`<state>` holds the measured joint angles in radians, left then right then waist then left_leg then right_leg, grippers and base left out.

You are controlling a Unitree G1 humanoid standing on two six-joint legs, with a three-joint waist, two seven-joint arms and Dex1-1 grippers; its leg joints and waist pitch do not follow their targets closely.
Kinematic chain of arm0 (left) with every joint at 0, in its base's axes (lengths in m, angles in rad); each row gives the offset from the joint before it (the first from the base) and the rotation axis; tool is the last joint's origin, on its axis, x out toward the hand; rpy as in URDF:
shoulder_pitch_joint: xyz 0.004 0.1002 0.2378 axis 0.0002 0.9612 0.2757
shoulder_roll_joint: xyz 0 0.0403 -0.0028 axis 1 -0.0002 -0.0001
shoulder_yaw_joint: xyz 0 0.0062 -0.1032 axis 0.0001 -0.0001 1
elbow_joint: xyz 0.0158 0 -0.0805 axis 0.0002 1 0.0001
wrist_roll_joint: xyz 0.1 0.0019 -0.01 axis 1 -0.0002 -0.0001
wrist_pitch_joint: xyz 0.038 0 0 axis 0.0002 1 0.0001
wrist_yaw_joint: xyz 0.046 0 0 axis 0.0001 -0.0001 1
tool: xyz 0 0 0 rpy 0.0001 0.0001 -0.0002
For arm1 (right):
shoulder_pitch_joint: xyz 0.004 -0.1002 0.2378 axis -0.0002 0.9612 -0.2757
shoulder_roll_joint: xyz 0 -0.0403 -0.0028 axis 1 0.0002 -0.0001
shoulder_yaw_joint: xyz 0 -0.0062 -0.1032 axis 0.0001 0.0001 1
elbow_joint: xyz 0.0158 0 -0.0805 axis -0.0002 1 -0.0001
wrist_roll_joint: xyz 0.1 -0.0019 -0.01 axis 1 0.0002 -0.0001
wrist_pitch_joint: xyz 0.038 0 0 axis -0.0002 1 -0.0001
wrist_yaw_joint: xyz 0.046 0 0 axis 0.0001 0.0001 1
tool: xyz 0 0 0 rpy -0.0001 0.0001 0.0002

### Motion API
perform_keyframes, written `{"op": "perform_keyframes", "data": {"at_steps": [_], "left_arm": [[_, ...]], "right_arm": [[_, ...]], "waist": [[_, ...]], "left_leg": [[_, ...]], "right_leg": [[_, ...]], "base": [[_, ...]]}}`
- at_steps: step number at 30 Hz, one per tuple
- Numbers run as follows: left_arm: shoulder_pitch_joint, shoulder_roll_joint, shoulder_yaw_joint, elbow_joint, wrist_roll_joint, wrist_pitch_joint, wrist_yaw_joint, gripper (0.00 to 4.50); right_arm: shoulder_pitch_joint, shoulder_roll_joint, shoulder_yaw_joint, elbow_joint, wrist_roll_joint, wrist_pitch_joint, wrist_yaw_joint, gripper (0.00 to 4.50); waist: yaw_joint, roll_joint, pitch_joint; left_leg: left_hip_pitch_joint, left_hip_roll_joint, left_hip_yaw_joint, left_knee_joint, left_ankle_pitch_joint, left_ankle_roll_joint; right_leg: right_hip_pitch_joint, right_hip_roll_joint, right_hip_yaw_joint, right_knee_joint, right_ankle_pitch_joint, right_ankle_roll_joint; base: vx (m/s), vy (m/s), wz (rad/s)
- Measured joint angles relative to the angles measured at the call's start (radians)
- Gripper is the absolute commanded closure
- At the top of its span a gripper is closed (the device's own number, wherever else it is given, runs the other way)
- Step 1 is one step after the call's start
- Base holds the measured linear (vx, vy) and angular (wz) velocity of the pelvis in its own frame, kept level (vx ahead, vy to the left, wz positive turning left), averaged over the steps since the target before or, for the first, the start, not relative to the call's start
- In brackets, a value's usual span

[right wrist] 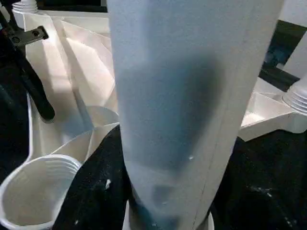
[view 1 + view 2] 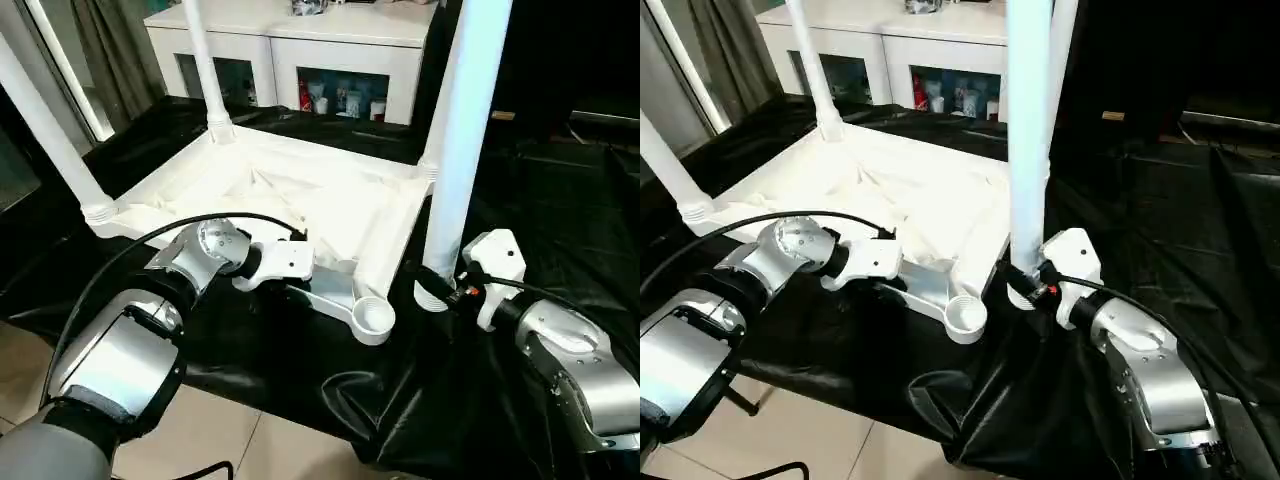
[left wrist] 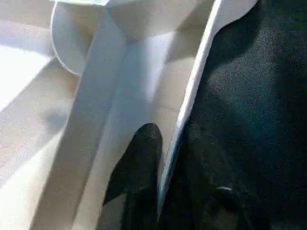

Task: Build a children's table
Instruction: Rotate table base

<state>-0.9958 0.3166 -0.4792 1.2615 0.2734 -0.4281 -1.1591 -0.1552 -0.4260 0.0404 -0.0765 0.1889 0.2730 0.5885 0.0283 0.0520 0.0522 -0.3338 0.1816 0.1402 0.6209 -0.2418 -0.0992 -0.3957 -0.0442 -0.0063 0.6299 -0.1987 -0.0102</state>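
Table top (image 2: 300, 200), white plastic and ribbed, lies upside down on a black sheet (image 2: 560, 200) in front of a white cabinet (image 2: 300, 50). Three white legs stand up from corner sockets: one at the far corner (image 2: 205, 70), one at the left corner (image 2: 45, 130), and one at the far right corner (image 2: 1060, 60). The near corner socket (image 2: 375, 318) is open and holds no leg. The left gripper (image 3: 165, 158) is clamped on the near rim of the top, one black finger (image 3: 139, 163) inside the rim and the other outside against the sheet. The right gripper (image 2: 445, 285) is closed around the fourth leg (image 2: 465, 120), held upright with its foot above the sheet just beside the open socket, on its right.
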Motion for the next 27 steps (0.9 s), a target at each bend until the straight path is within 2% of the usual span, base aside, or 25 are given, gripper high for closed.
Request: {"op": "perform_keyframes", "data": {"at_steps": [4, 9, 11, 13, 16, 19, 21, 25, 27], "left_arm": [[0.0, -0.018, 0.027, 0.0, -0.012, 0.018, -0.028, 4.01], [0.025, -0.025, 0.083, -0.016, -0.078, 0.07, -0.081, 4.23], [0.045, -0.019, 0.102, -0.039, -0.098, 0.093, -0.094, 4.28], [0.067, -0.013, 0.122, -0.064, -0.123, 0.121, -0.102, 4.38], [0.111, -0.002, 0.154, -0.114, -0.153, 0.164, -0.102, 4.46], [0.188, 0.024, 0.187, -0.218, -0.184, 0.202, -0.099, 4.49], [0.287, 0.047, 0.21, -0.365, -0.202, 0.235, -0.074, 4.49], [0.375, 0.048, 0.223, -0.517, -0.221, 0.297, -0.033, 4.49], [0.421, 0.043, 0.233, -0.604, -0.229, 0.336, -0.006, 4.49]], "right_arm": [[0.0, 0.001, 0.002, 0.0, 0.0, 0.0, 0.003, 2.62], [-0.018, 0.019, 0.007, 0.01, 0.001, 0.0, 0.004, 2.62], [-0.042, 0.036, 0.008, 0.024, 0.002, 0.001, -0.001, 2.62], [-0.066, 0.053, 0.008, 0.038, 0.007, 0.003, -0.01, 2.62], [-0.085, 0.081, 0.008, 0.051, 0.014, 0.01, -0.023, 2.62], [-0.106, 0.123, 0.007, 0.075, 0.036, 0.03, -0.046, 2.62], [-0.132, 0.166, -0.009, 0.101, 0.055, 0.05, -0.072, 2.62], [-0.159, 0.186, -0.023, 0.11, 0.081, 0.089, -0.088, 2.62], [-0.16, 0.188, -0.024, 0.111, 0.088, 0.115, -0.085, 2.62]], "waist": [[-0.004, -0.001, 0.001], [-0.017, -0.006, 0.004], [-0.024, -0.011, 0.005], [-0.027, -0.024, 0.005], [-0.028, -0.036, 0.004], [-0.034, -0.048, 0.003], [-0.04, -0.051, 0.001], [-0.032, -0.056, 0.001], [-0.027, -0.061, 0.003]], "left_leg": [[0.0, 0.0, 0.001, -0.001, 0.0, 0.001], [-0.001, 0.0, 0.001, -0.003, 0.003, 0.006], [0.0, 0.0, 0.002, -0.004, 0.003, 0.006], [0.0, 0.001, 0.002, -0.006, 0.004, 0.006], [0.001, 0.003, 0.003, -0.006, 0.003, 0.006], [0.002, 0.006, 0.005, -0.008, 0.003, 0.005], [0.004, 0.008, 0.006, -0.008, 0.003, 0.006], [0.004, 0.009, 0.01, -0.011, 0.002, 0.002], [0.003, 0.01, 0.011, -0.011, 0.001, 0.0]], "right_leg": [[0.0, 0.0, 0.0, -0.001, 0.0, 0.0], [-0.002, 0.001, 0.0, -0.003, 0.0, 0.0], [-0.002, 0.001, 0.0, -0.003, 0.0, 0.0], [-0.002, 0.001, 0.0, -0.003, 0.0, 0.0], [-0.002, 0.0, -0.002, -0.003, 0.0, 0.0], [-0.003, 0.0, -0.005, -0.004, 0.0, 0.0], [-0.003, 0.0, -0.005, -0.004, 0.0, -0.001], [-0.004, -0.001, -0.006, -0.004, 0.0, -0.001], [-0.005, -0.001, -0.007, -0.004, 0.0, -0.002]], "base": [[0.0, 0.0, 0.0], [0.0, 0.0, 0.0], [0.0, 0.0, 0.0], [0.0, 0.0, 0.0], [0.0, 0.0, 0.0], [0.0, 0.0, 0.0], [0.0, 0.0, 0.0], [0.0, 0.0, 0.0], [0.0, 0.0, 0.0]]}}
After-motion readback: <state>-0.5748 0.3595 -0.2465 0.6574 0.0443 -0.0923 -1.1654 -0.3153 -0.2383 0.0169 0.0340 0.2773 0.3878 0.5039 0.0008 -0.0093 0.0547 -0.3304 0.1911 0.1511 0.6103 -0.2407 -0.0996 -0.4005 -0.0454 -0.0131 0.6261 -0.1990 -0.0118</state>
